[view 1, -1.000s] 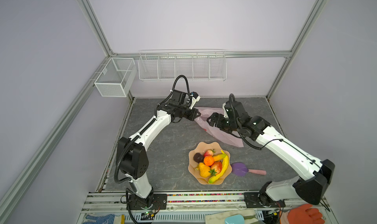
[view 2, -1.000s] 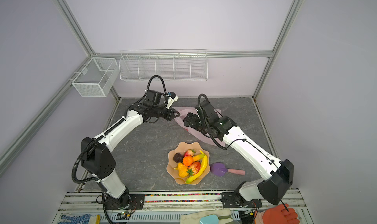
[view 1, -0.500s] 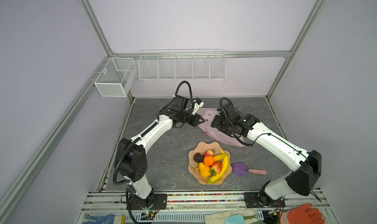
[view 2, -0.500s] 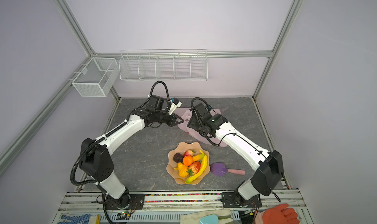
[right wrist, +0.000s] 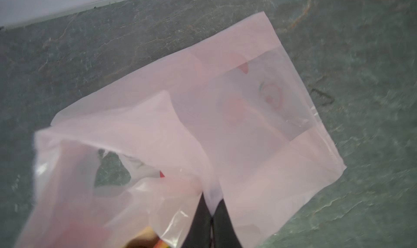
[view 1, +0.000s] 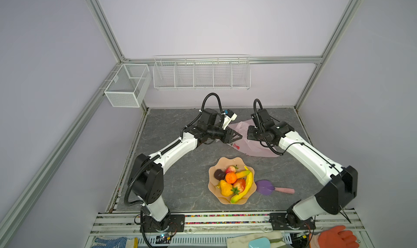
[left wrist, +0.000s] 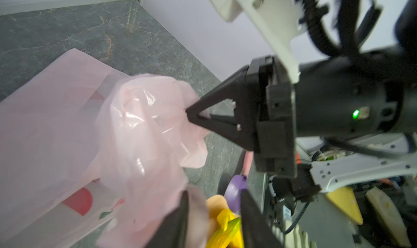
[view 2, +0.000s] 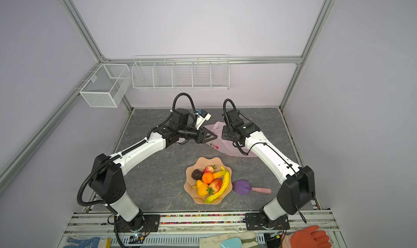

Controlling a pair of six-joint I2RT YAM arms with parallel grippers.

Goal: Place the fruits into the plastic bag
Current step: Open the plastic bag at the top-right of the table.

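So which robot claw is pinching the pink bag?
The right gripper: its jaws are shut on the plastic bag. On the left gripper the jaws stand apart.

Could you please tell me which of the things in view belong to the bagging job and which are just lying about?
Part of the job: fruits heaped in the bowl; plastic bag, pinched by the right claw.

Just lying about: the bowl itself, purple paddle beside it, wire rack and mesh basket on the wall, orange glove at the front edge.
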